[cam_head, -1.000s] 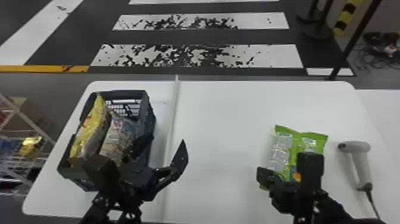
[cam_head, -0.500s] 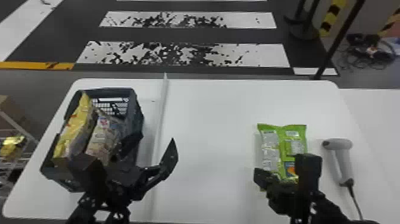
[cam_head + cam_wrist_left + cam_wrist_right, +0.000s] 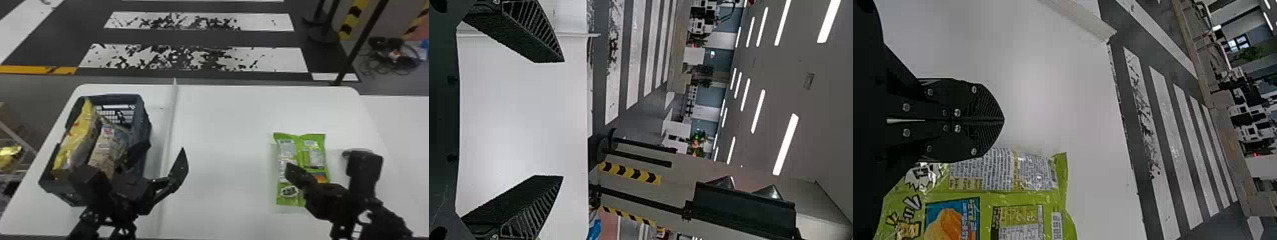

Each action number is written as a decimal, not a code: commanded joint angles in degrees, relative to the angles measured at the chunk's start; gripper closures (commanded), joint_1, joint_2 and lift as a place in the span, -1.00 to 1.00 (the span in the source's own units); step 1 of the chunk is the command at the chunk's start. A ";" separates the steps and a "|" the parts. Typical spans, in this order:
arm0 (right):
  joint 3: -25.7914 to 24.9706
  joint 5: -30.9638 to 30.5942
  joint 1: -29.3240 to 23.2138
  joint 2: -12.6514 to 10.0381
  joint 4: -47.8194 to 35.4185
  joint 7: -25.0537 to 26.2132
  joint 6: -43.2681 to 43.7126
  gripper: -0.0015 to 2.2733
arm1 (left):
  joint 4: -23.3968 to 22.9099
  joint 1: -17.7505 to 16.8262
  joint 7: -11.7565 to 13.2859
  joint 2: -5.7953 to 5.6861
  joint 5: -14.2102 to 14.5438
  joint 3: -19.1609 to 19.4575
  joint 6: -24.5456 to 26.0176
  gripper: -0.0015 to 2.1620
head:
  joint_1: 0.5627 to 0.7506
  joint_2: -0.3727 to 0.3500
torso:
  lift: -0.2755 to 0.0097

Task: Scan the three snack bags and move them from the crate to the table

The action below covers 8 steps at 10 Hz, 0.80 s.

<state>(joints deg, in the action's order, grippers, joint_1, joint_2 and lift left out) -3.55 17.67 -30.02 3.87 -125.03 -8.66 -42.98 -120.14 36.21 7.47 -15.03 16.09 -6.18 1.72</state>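
Your right gripper [image 3: 1003, 120] is shifting rightward, fingers meeting, near the green snack bag [image 3: 287, 151] lying on the table [image 3: 223, 191]; your left's are standing apart. You're probably handling something light, crinkly, slippery and crushable: favour gently pinching a sealed end.

Crate [image 3: 146, 127]: dark plastic, matt, latticed. Inside the crate, yellow bag [image 3: 78, 137]: glossy, crinkled film; printed bag [image 3: 103, 150]: creased film, softer shine. Well right of the crate, green bag [image 3: 285, 153]: shiny plastic film, wrinkled. Beneath the crate, table [image 3: 223, 143]: smooth, white, faint sheen. Beyond the crate, floor stripes [image 3: 277, 59]: flaking paint. By the crate, left gripper [image 3: 162, 156]: matt black, its pads [image 3: 521, 37] look rough.
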 commanded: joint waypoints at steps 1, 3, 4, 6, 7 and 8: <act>-5.41 1.58 -0.22 0.00 -0.74 -0.31 -0.05 0.93 | 0.00 -0.09 0.00 0.00 0.00 0.03 0.00 -0.97 | 0.41 -0.03 | 0.50; -12.88 1.58 -0.04 0.52 -0.12 -0.74 2.06 -0.70 | 0.08 -0.17 0.09 0.00 0.17 0.21 0.00 -0.97 | 0.41 -0.29 | 0.50; -15.25 1.31 0.05 2.37 1.02 -0.74 2.59 -1.00 | 0.26 -0.44 0.09 -0.09 0.09 0.21 0.00 -0.97 | 0.41 -0.47 | 0.50; -17.80 -1.15 -0.22 2.99 4.01 -2.85 8.03 -0.95 | 0.52 -0.79 -0.09 0.00 0.09 0.12 0.00 -0.97 | 0.41 -0.66 | 0.50; -17.45 -2.82 0.05 4.13 7.08 -2.85 11.37 -0.95 | 0.52 -0.70 -0.09 0.00 0.17 0.21 0.00 -0.97 | 0.41 -0.74 | 0.50; -17.10 -3.26 1.01 5.27 9.81 -2.94 11.55 -0.95 | 0.52 -0.61 -0.09 -0.09 0.17 0.21 0.00 -0.97 | 0.41 -0.81 | 0.50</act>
<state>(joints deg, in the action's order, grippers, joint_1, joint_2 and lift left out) -20.82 14.77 -29.48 8.47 -116.78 -11.75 -31.91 -119.61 35.51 7.38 -15.06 16.25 -5.97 1.72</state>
